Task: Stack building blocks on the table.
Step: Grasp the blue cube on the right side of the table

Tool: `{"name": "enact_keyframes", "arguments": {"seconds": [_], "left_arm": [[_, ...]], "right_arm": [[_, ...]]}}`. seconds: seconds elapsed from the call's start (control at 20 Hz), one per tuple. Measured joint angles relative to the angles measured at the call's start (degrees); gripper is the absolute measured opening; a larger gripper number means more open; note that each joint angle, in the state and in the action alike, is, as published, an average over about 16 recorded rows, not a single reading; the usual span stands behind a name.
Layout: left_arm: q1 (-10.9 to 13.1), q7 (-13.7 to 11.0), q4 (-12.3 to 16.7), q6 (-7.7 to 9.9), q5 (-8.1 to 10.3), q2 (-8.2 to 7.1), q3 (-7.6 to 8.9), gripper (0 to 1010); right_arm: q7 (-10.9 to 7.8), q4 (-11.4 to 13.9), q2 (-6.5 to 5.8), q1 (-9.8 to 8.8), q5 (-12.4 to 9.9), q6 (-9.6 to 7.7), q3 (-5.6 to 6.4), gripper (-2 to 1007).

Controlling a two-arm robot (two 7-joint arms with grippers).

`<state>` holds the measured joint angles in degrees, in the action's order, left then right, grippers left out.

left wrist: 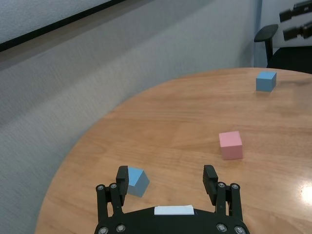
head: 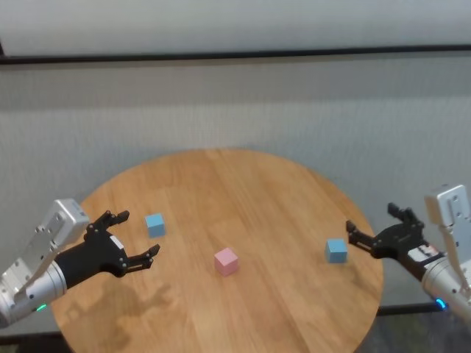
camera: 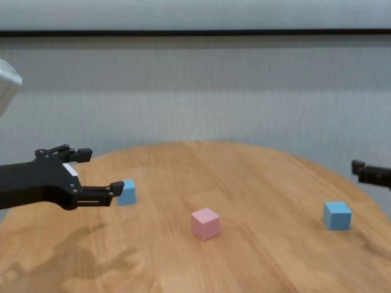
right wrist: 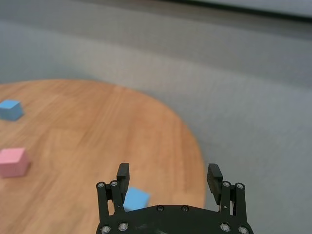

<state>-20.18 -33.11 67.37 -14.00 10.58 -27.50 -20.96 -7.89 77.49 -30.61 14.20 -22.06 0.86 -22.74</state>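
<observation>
A pale pink block (head: 226, 261) lies near the middle of the round wooden table (head: 243, 191). One light blue block (head: 154, 224) lies to its left, another (head: 336, 250) to its right. My left gripper (head: 137, 236) is open, hovering just left of the left blue block, which shows by one finger in the left wrist view (left wrist: 137, 181). My right gripper (head: 372, 225) is open at the table's right edge, just right of the right blue block, seen low in the right wrist view (right wrist: 134, 199). All blocks lie apart, none stacked.
A grey wall (head: 235, 103) with a dark rail runs behind the table. A dark office chair (left wrist: 267, 38) stands beyond the far side in the left wrist view. The pink block also shows in the chest view (camera: 205, 223).
</observation>
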Motion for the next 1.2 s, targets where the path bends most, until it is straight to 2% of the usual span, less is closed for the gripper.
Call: {"name": "enact_keyframes", "arguments": {"seconds": [0.3, 0.65, 1.2], "left_arm": [[-0.04, 0.04, -0.03, 0.0, -0.02, 0.04, 0.0, 1002], [-0.07, 0.08, -0.06, 0.0, -0.03, 0.07, 0.0, 1002], [-0.11, 0.11, -0.08, 0.0, -0.04, 0.11, 0.0, 1002]], "right_arm": [[-1.4, -1.55, 2.03, 0.38, -0.64, -1.53, -0.23, 1005], [-1.23, -3.74, 4.11, 1.2, 0.38, -3.03, -0.41, 1005], [-1.75, -5.85, 6.18, 2.27, 1.69, -6.15, 0.2, 1005]]}}
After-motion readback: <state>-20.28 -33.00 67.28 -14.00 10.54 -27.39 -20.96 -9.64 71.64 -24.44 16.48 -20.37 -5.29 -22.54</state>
